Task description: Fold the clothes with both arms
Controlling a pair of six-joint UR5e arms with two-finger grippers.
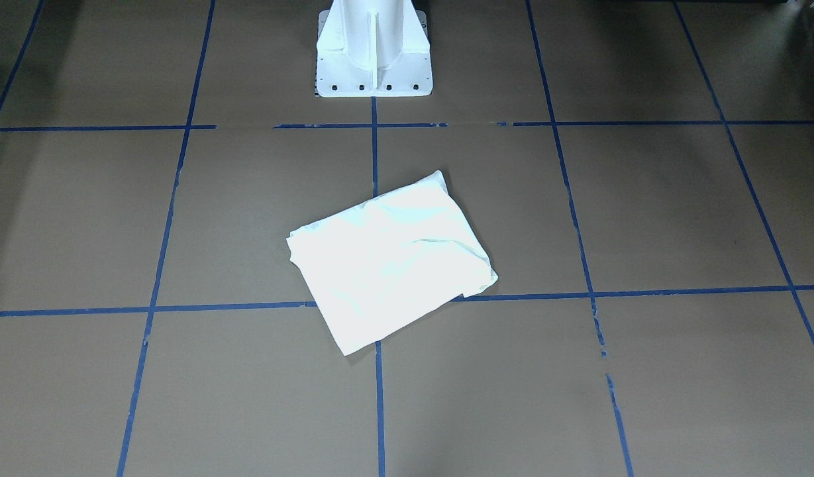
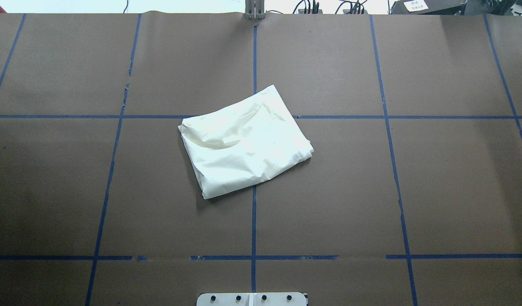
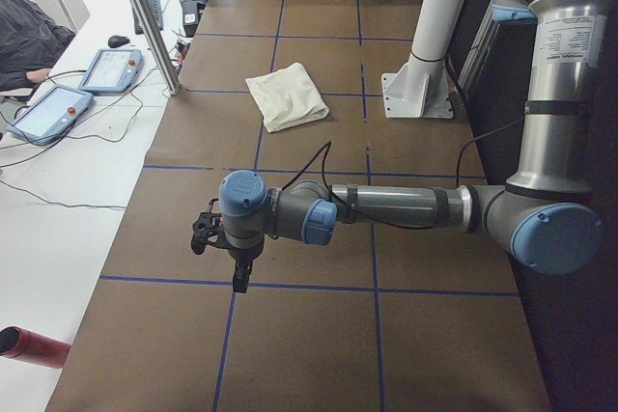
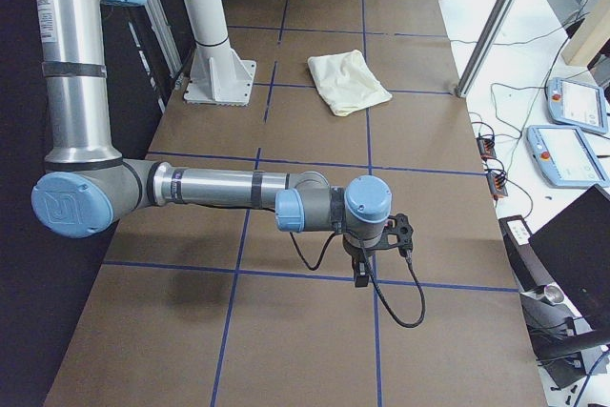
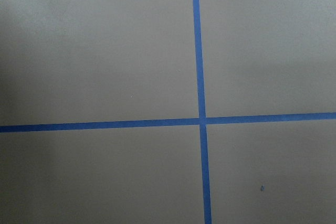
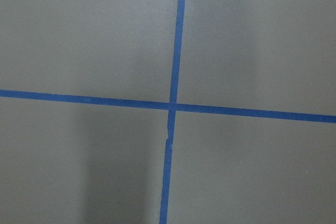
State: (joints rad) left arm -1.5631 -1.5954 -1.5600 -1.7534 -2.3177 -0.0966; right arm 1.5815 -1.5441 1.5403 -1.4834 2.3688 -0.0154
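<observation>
1. Black left tool [image 3: 237, 272] hangs over the brown, blue-lined surface [image 2: 74, 191] at its left end, well apart from the shirt. I cannot tell whether it stands wide or narrow.
2. Cream shirt [image 2: 244, 142], soft and creased, lies mid-surface as a folded rectangle, plain side up. Its long axis runs skewed across the grid, straddling the centre line, so neither arm is clearly nearer.
3. Right tool [image 4: 362, 274] hangs at the right end, likewise well apart; its opening cannot be told either. The folding looks finished.
</observation>
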